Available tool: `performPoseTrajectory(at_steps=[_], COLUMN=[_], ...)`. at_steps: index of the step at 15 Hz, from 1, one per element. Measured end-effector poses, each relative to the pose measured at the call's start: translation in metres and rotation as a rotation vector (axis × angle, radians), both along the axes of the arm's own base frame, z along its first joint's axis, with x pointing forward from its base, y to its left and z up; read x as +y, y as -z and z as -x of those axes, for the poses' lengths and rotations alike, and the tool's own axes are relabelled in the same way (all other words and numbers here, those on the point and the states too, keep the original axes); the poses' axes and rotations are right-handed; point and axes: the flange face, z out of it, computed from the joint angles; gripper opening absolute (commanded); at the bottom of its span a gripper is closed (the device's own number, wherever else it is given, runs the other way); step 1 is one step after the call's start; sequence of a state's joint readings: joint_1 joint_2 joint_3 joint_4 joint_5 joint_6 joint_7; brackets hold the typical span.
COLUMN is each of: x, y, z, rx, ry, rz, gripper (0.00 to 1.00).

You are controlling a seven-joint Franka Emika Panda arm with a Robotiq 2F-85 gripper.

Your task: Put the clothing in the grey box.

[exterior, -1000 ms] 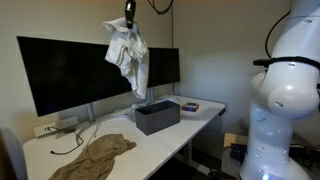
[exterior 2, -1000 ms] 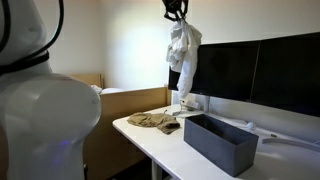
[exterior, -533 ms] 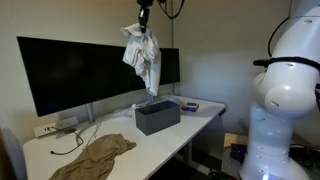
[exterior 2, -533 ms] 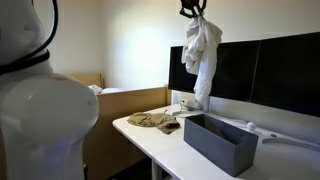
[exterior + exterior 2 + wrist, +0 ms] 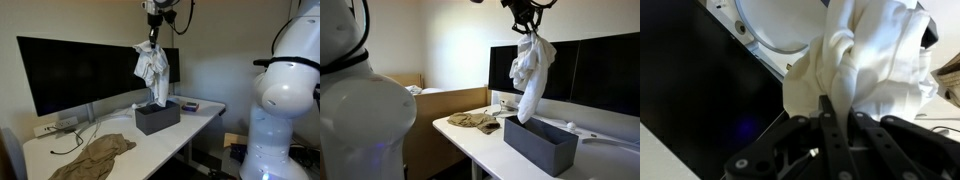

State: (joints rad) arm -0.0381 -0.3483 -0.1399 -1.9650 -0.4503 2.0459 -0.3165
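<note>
Desk | white garment hangs vertical from pincer | hem at grey box

gripper: fingertips buried in the white clothing | grey box: inside hidden behind its walls; clothing's lower end touching it or apart, cannot tell | small items beyond the box: too small to name | tan cloth: cut by bottom edge

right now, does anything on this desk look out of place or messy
Yes: a brown garment lies crumpled near one end of the desk, outside the grey box, beside a loose cable. The white garment simply hangs from the gripper above the box.
</note>
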Motion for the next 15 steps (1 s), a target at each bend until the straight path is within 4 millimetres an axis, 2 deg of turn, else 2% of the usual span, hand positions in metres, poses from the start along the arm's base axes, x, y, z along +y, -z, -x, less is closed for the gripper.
performPoseTrajectory(at_steps=[3, 6, 11, 15], x=[-0.043, -0.066, -0.065, -0.061], y=[0.022, 0.047, 0.097, 0.125], z=[0.006, 0.010, 0.014, 0.002], rx=[0.009, 0.072, 0.181, 0.198], ry=[0.003, -0.046, -0.138, -0.178], rz=[0.007, 0.019, 0.019, 0.043], gripper=[0.07, 0.07, 0.07, 0.07])
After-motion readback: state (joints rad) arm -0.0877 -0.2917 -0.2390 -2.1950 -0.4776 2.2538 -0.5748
